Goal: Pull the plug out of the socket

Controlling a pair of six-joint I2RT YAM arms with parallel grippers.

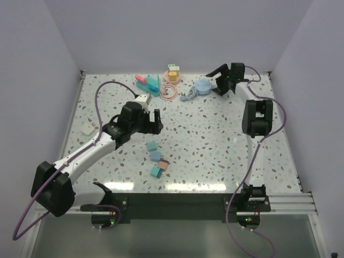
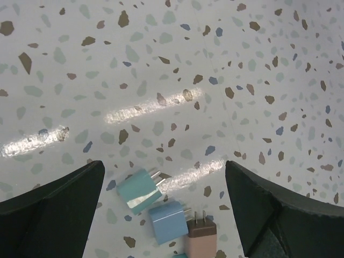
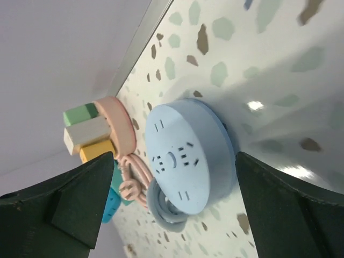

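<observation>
The table [image 1: 226, 150] carries all items. The left gripper [image 1: 156, 121] hovers near the table's centre, jaws spread wide and holding nothing. Loose plugs [image 1: 157, 158] lie at its 6 o'clock. The right gripper [image 3: 174, 161] is at the table's 1 o'clock, jaws spread wide on either side of the blue socket [image 3: 183, 156]. The pink socket [image 1: 172, 78] lies at the table's 12 o'clock, at 9 o'clock of the blue socket. Three plugs [image 3: 88, 131] stand on it.
</observation>
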